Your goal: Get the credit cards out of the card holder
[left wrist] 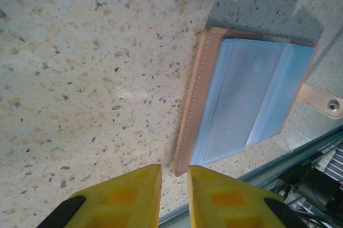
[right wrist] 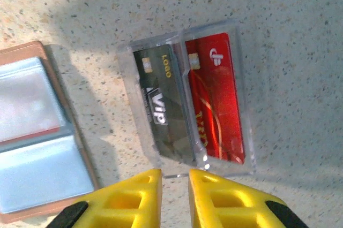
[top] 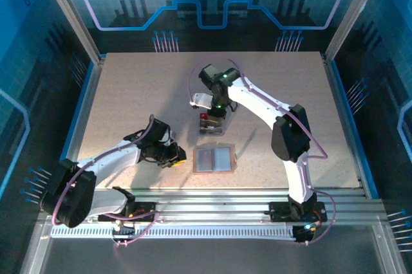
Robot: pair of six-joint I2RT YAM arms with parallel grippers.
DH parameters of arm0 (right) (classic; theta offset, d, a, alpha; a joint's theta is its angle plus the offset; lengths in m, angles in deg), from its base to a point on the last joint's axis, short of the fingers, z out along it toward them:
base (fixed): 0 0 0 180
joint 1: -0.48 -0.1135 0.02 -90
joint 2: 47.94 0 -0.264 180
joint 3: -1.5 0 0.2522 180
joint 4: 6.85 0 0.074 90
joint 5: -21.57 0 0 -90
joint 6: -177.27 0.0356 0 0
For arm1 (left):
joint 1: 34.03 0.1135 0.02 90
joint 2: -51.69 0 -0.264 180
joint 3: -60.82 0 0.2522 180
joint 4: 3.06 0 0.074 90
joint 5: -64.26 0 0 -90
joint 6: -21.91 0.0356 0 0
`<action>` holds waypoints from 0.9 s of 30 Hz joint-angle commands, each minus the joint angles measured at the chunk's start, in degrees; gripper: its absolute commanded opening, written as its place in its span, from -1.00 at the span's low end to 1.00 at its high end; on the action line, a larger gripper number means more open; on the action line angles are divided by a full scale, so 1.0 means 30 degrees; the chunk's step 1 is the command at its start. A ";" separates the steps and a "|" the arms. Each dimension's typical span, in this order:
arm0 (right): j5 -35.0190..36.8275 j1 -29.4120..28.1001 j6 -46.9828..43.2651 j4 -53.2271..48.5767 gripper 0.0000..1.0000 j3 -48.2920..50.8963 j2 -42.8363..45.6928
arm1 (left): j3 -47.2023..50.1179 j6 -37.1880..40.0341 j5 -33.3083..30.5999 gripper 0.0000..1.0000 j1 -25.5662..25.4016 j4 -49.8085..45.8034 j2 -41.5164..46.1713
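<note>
The salmon-pink card holder (top: 212, 159) lies open and flat near the table's front edge, its pale blue-grey pockets (left wrist: 246, 99) facing up. A dark card (right wrist: 163, 110) and a red card (right wrist: 217, 99) lie side by side in a small clear tray (right wrist: 246, 105) just beyond the holder. My right gripper (right wrist: 174, 185) hovers over the tray, its jaws a narrow gap apart with nothing between them. My left gripper (left wrist: 174, 185) sits just left of the holder's edge, also slightly open and empty.
The holder's snap tab (left wrist: 321, 102) sticks out on its right side. A metal rail (top: 212, 200) runs along the table's front edge close to the holder. In the top view the tray (top: 211, 131) sits under the right wrist. Bare speckled tabletop (top: 129, 94) lies to the left and behind.
</note>
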 commanded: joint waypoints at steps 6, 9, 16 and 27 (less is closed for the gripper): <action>-0.2929 -0.0583 0.7778 0.4438 -0.59 0.6354 0.5009 | -0.0799 -0.0015 0.0807 -0.60 0.0146 0.1266 -0.1175; -0.4033 -0.0664 1.0776 0.6870 -0.60 0.9157 0.6812 | -0.0817 -0.0175 0.0905 -0.60 0.0149 0.1791 -0.1398; -0.5256 -0.1473 1.7017 1.1924 -0.69 1.4562 0.9581 | -0.0960 -0.0110 0.0618 -0.60 0.0153 0.2063 -0.1597; -0.6874 -0.3030 2.5136 1.5434 -0.71 1.7283 0.9081 | -0.1097 -0.0158 0.0382 -0.61 0.0159 0.1967 -0.1692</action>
